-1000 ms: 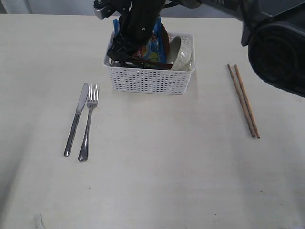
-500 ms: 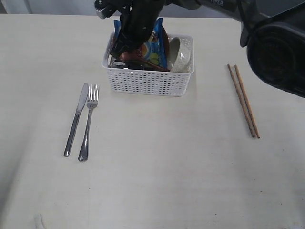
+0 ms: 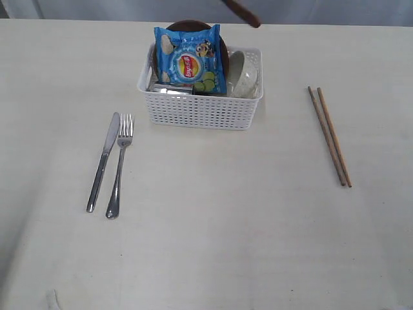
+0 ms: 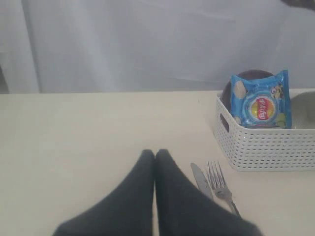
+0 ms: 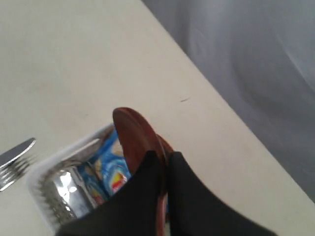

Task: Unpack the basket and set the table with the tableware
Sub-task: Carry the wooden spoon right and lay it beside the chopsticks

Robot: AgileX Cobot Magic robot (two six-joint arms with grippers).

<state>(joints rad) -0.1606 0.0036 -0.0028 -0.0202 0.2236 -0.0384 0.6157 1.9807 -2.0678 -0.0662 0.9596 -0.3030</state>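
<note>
The white basket (image 3: 203, 111) stands at the table's (image 3: 213, 219) far middle, holding the brown plate (image 3: 187, 26), white bowl (image 3: 244, 74) and a steel cup (image 5: 69, 182). Knife (image 3: 103, 161) and fork (image 3: 119, 166) lie side by side at the left, chopsticks (image 3: 330, 135) at the right. My right gripper (image 5: 166, 156) is shut on the red-brown wooden spoon (image 5: 135, 135), high above the basket; only the spoon's tip (image 3: 242, 11) shows in the exterior view. My left gripper (image 4: 155, 153) is shut and empty, over bare table near the knife (image 4: 203, 179).
A blue snack bag (image 3: 189, 59) stands upright in the basket, in front of the plate. A grey curtain backs the table's far edge. Bare tabletop stretches from the basket to the near edge.
My right arm has risen out of the basket and left the exterior view, taking the wooden spoon up with it. The basket shifted slightly.
</note>
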